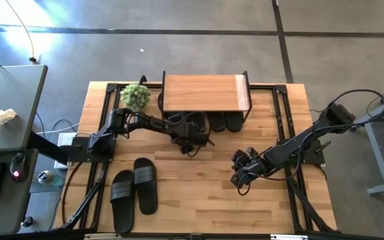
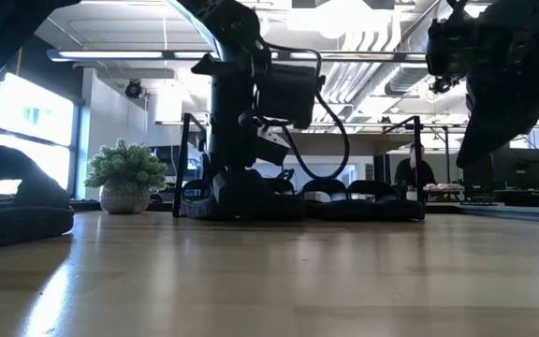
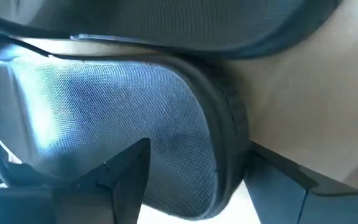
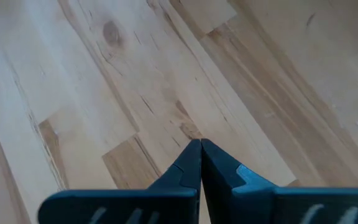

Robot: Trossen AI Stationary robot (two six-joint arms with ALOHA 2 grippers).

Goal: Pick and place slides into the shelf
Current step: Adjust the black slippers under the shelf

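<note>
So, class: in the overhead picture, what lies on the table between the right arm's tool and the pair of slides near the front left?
Nothing: between the right tool and the pair of slides, the high view shows only bare wooden table.

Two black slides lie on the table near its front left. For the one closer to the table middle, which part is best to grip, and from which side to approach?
Probably its wide strap, from straight above: the slide lies flat, sole down, and the strap arches up, leaving room for a finger beneath. The left gripper is at the shelf.
</note>
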